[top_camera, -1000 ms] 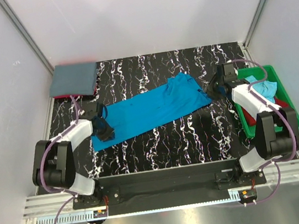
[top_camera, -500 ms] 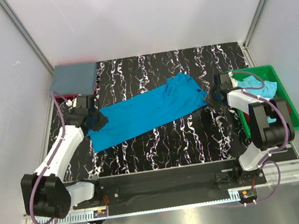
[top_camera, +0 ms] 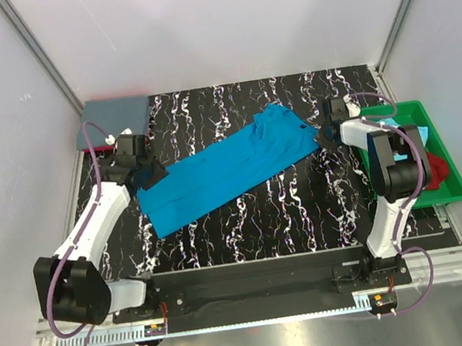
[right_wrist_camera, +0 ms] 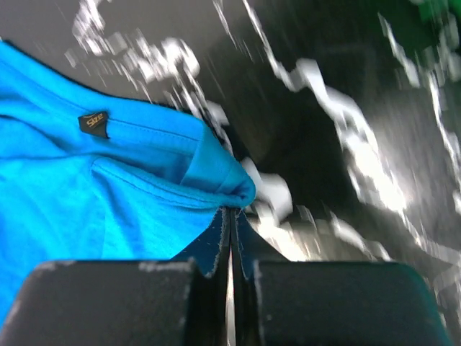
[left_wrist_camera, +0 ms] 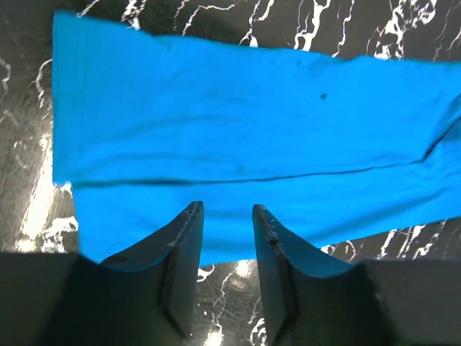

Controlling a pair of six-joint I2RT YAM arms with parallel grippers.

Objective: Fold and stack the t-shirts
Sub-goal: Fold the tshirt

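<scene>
The turquoise t-shirt is lying as a long folded strip across the middle of the table, slanting from near the left edge toward the far right. The right gripper is pinching its collar-end corner, jaws pressed flat together on a small tuck of cloth. The left gripper is hanging over the opposite end with its jaws apart. It seems to be holding nothing, though I cannot tell whether the tips are touching the fabric. A grey t-shirt is sitting folded in the far left corner. An aqua t-shirt and a red t-shirt are lying in the green tray at the right edge.

With only one end held, a pull from the right arm is likely to be dragging the strip askew and opening its lengthwise fold, and so thin a pinch may be slipping off.

The overhead view is giving the whole layout. Only the blurred right wrist view is showing the pinch and the size label. Only the left wrist view is showing the gap between the jaws and the fold line along the cloth.
</scene>
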